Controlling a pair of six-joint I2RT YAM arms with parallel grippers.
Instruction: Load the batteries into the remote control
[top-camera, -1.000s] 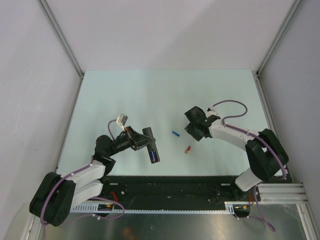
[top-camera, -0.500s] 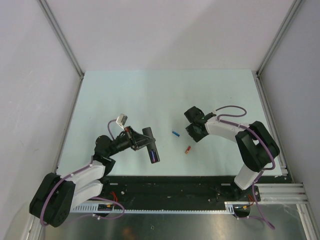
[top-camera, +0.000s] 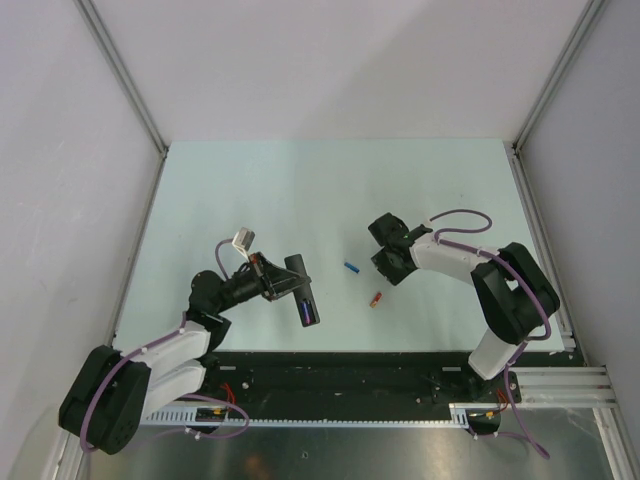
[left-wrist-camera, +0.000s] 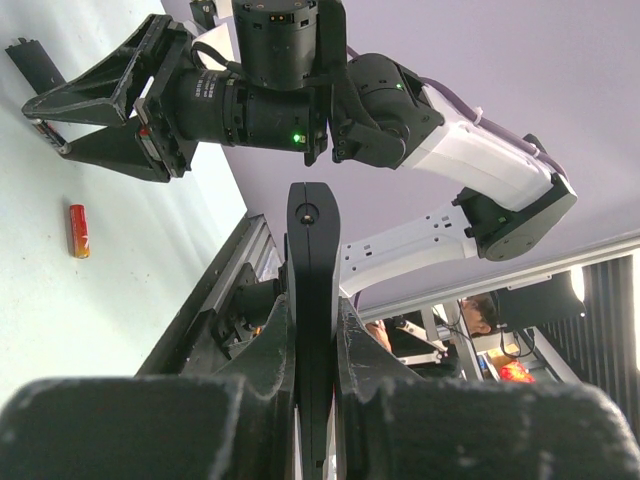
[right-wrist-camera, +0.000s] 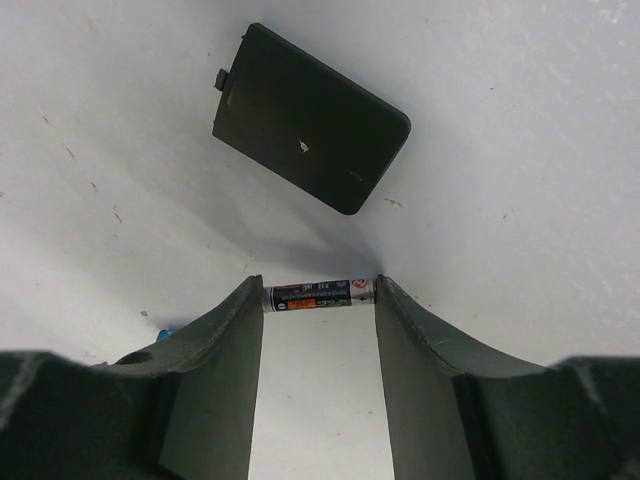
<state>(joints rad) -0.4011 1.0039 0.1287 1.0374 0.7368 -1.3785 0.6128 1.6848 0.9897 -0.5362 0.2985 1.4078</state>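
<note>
Surface: pale mint-green flat tabletop (top-camera: 330, 190), matte, with a few small specks in the right wrist view.
Room: plain white panel walls (top-camera: 330, 70) close three sides, joined by slim aluminium corner posts (top-camera: 120, 75). A black base rail (top-camera: 340, 380) runs along the near edge under both arms. Beyond the rig the left wrist view shows a dim room, too small to read.
Remote: the slim black plastic remote control (top-camera: 303, 295) sits left of centre, toward the near edge. It is seen edge-on from the left wrist. A bluish strip shows on its upper face near the near end; what it is cannot be told.
Left claw: the left gripper (top-camera: 275, 280) is clamped on the remote control, a finger pressed to each flat side.
Loose cells: a small cylindrical blue battery (top-camera: 351, 268) lies just left of the right arm's head. A small cylindrical red-orange battery (top-camera: 375, 299) lies nearer the rail, apart from it.
Right claw: the right gripper (right-wrist-camera: 318, 300) has its fingers closed on the ends of a thin dark battery (right-wrist-camera: 318, 295) with an orange label band. Whether it is lifted cannot be told.
Nearby: a flat black rectangular plastic cover (right-wrist-camera: 310, 118) lies on the table just beyond those fingertips.
In the way: from above, the right arm's head hides the cover and the dark battery.
</note>
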